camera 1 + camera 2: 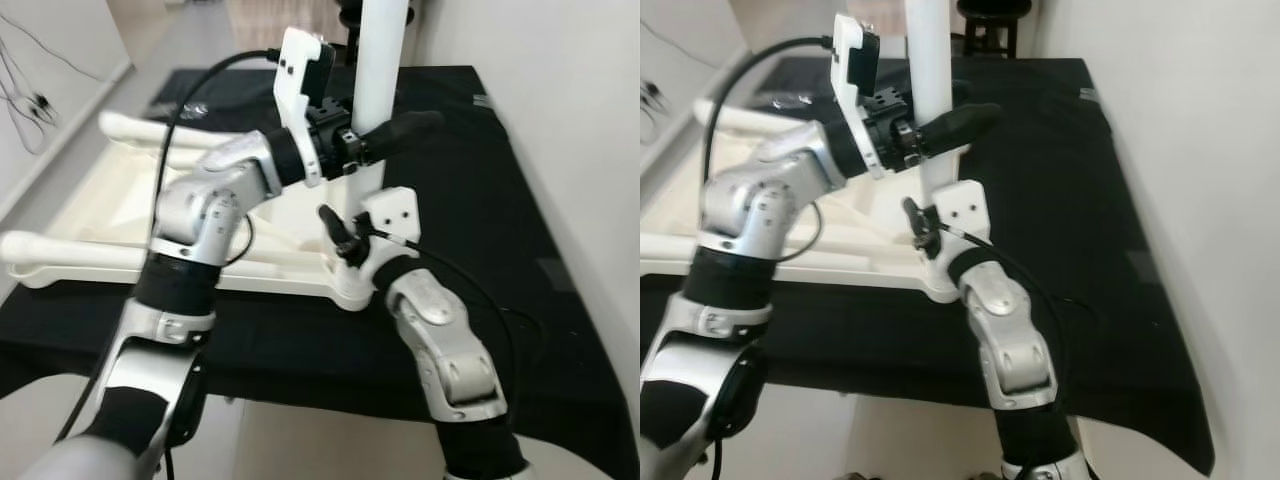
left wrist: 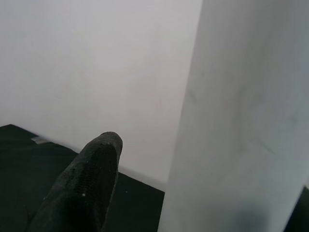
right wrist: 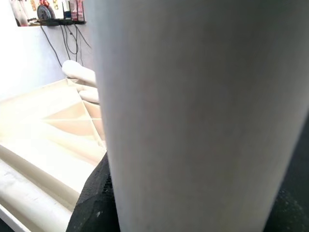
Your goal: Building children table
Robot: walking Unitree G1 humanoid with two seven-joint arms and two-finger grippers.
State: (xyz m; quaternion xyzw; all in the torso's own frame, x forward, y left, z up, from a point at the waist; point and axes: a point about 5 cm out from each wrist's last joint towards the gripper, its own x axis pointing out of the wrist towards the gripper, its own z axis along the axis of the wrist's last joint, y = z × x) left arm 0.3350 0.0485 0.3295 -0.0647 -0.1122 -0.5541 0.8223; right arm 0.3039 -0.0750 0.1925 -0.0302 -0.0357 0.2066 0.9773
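1. Head views: an upside-down white children's tabletop lies on a black-covered table, left of centre. A white leg stands upright at its near right corner, frame centre. The left end effector is at the leg at mid-height, black fingers open around it. The right end effector sits low at the leg's base socket.
2. Left wrist view: one black finger lies beside the pale leg.
3. Right wrist view: the leg stands very close, with the ribbed underside behind; whether these fingers clasp it cannot be told.
4. Judgement: seating the leg well calls for keeping it vertical and pressing straight down while the lower arm steadies the corner.
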